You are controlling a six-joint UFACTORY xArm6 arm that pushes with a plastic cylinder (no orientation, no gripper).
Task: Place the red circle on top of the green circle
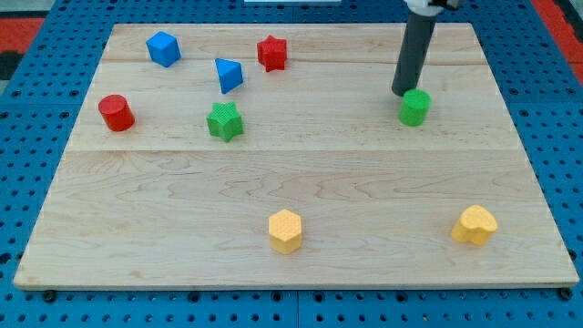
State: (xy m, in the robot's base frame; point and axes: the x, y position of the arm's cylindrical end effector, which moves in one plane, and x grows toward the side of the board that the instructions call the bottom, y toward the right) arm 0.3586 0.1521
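The table [301, 196] is a pale wooden board of glued planks with visible grain, lying on a blue perforated surface; no writing or label can be read anywhere. At the view's left stands the red circle [116, 112], a short smooth cylinder, well apart from the green circle. Toward the view's top sits a blue block [163, 48] with faceted sides, then a blue triangle-like block [228, 75]. Below it is the green star [224, 121], its top plain, and above it to the right the red star [271, 53]. Near the view's bottom rests a yellow hexagon [285, 230]. Further right, the dark matte rod comes down to the tool, a plain tip [401, 92] with nothing to spread or pinch, just beside the green circle [414, 107] at its upper left. A yellow heart-like block [475, 225] lies at lower right.
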